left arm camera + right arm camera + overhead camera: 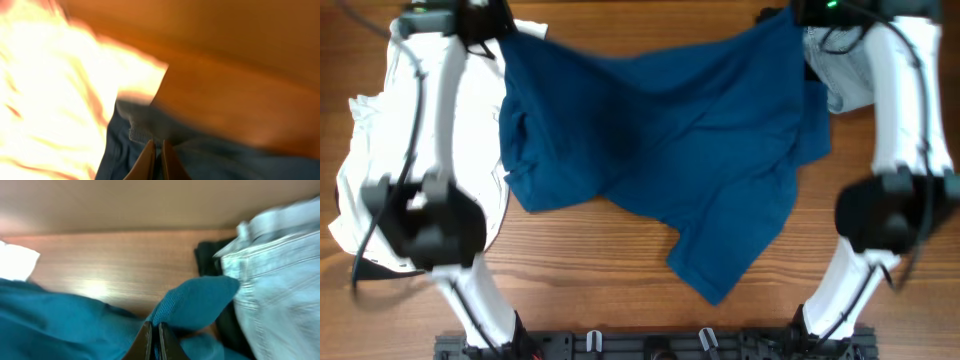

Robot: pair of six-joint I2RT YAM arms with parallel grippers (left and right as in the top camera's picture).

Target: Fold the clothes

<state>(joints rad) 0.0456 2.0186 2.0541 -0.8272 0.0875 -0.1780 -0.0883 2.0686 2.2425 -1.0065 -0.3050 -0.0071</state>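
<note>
The dark-blue T-shirt (660, 140) is stretched across the far half of the wooden table and hangs rumpled toward the front. My left gripper (492, 38) is shut on its far left corner, seen in the left wrist view (156, 146) pinching the blue hem (145, 132). My right gripper (788, 12) is shut on its far right corner, seen in the right wrist view (154, 326) pinching blue cloth (195, 300). The white shirt (380, 130) lies crumpled at the left under my left arm; it also shows in the left wrist view (50, 90).
A pale light-blue garment (840, 70) with a dark cloth (207, 260) beside it lies at the far right, close to my right gripper. Bare wood table (600, 270) shows at the front. A black rail (650, 345) runs along the front edge.
</note>
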